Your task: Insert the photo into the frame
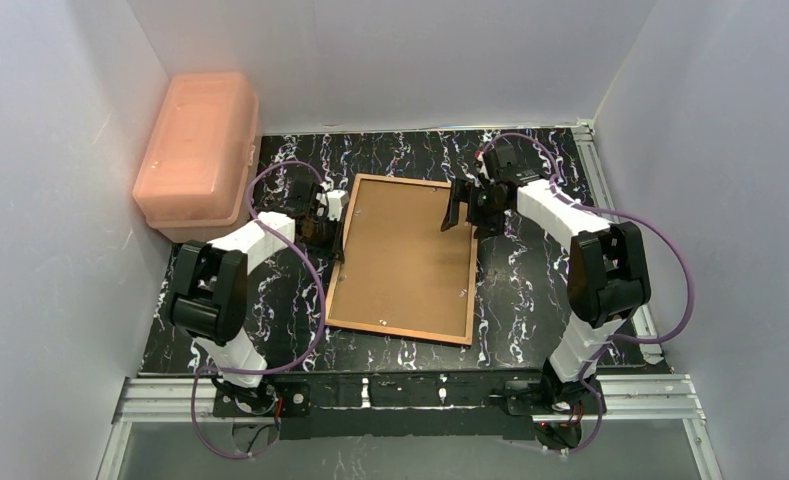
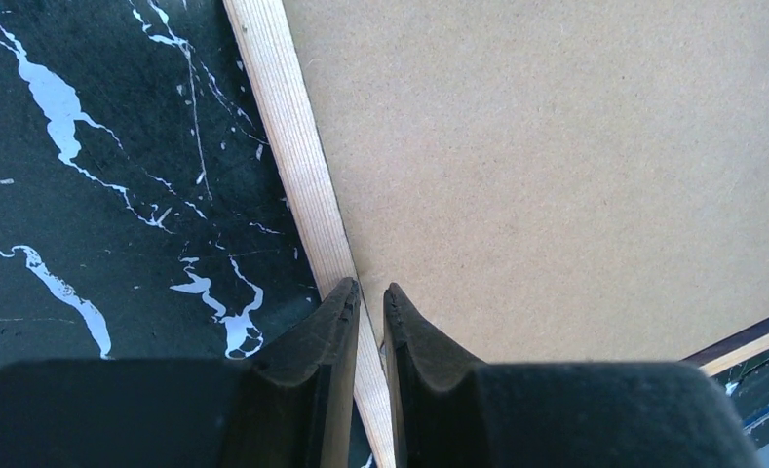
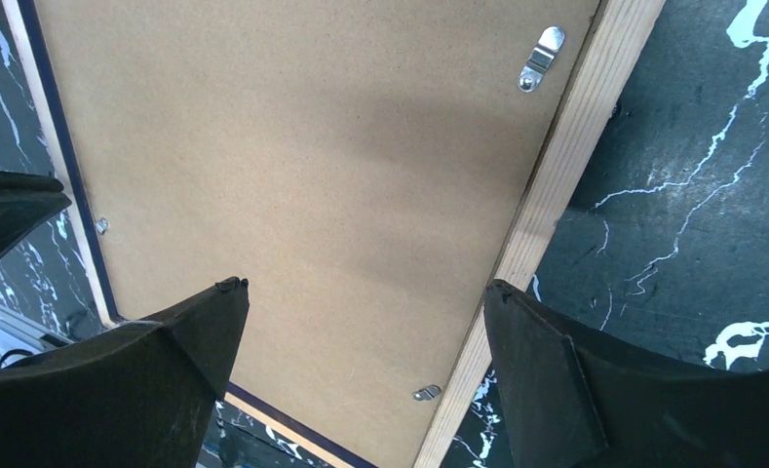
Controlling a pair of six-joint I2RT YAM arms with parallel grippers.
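Note:
The frame (image 1: 400,331) lies face down on the black marbled table, its light wood rear edges up and the plain brown backing board (image 1: 405,255) filling it. The photo is not in view. My left gripper (image 1: 336,228) is at the frame's left edge about midway along it. In the left wrist view it (image 2: 370,290) is shut, with only a thin slit between the tips, over the wood rim (image 2: 292,127). My right gripper (image 1: 457,212) is over the far right corner. It (image 3: 365,285) is open and empty above the backing board (image 3: 312,146).
A pink lidded plastic box (image 1: 198,150) stands at the back left against the wall. Small metal turn clips (image 3: 539,58) sit along the frame's rear edge. White walls enclose the table, and metal rails (image 1: 410,395) run along the near edge.

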